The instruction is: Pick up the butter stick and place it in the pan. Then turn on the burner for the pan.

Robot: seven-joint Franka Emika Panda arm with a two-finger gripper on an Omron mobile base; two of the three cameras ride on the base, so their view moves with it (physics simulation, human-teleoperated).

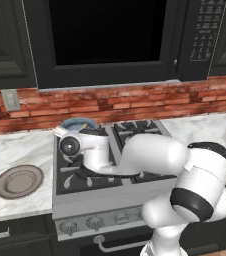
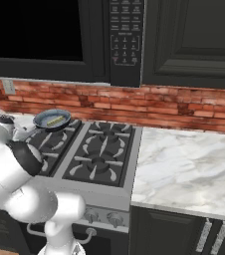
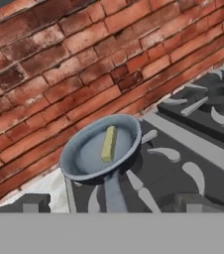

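Gripper point(image 3: 109, 204) spread apart above the stove point(image 3: 193, 144), facing the pan point(image 3: 101, 149) holding the butter stick point(image 3: 109, 144), brick wall point(image 3: 59, 64) behind.

Arm point(image 1: 150, 155) bent low, gripper point(image 3: 109, 206) wide open, empty.

The arm point(image 1: 135, 155) hides most of the pan point(image 1: 77, 122).

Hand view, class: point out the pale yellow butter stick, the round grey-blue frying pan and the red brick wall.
Pale yellow butter stick point(image 3: 109, 144): hand view, middle of the bar.
Round grey-blue frying pan point(image 3: 84, 154): hand view, bare inside floor.
Red brick wall point(image 3: 59, 64): hand view, a brick above the pan.
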